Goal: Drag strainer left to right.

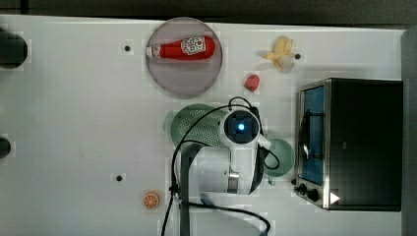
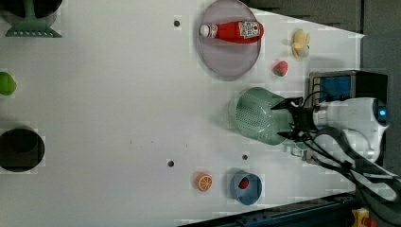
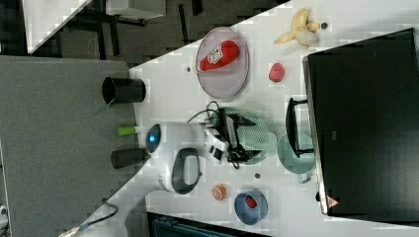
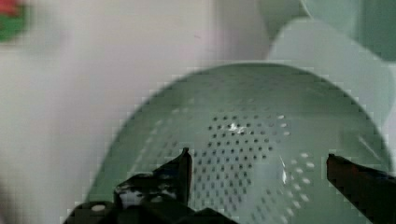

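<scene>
Green plastic: the strainer (image 1: 196, 125) sits mid-table, its holed bowl upside down, just below the plate in the top view.
Strainer neighbours: the cup (image 1: 280, 157) is just beside it on the top view's right; the oven (image 1: 361, 142) stands beyond the cup.
Gripper: the gripper (image 2: 289, 119) hangs over the strainer's edge nearest the cup, fingers (image 4: 177, 175) spread wide with nothing between them.
Gripper contact: from the wrist view the fingers seem to float above the holed bowl rather than touch it, though I can't be sure.
Arm: the white arm (image 1: 241, 147) reaches in from the top view's bottom edge, covering part of the strainer.
Plate: a grey plate (image 1: 167, 73) carries a ketchup bottle (image 1: 184, 48) lying on its side.
Small things: a strawberry (image 1: 252, 82) and a banana (image 1: 281, 53) lie near the oven's far side; an orange slice (image 1: 151, 199) lies well apart from the strainer.
Blue bowl: the bowl (image 2: 246, 188) holds something small and red, next to the orange slice in the left view.
</scene>
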`<move>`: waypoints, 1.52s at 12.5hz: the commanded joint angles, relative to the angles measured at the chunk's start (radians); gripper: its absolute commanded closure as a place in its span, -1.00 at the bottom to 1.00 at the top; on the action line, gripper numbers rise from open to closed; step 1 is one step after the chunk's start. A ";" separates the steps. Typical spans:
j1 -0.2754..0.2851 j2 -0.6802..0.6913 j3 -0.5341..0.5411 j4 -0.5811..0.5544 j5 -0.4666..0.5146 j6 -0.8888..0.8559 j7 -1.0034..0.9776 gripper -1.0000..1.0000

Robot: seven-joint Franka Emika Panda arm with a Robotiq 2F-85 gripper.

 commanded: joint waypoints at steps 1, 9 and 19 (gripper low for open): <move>0.008 -0.200 0.024 0.098 0.010 -0.196 -0.301 -1.00; 0.009 -0.426 0.028 0.478 0.016 -0.867 -0.491 -1.00; 0.010 -0.421 0.031 0.562 0.026 -0.973 -0.503 -1.00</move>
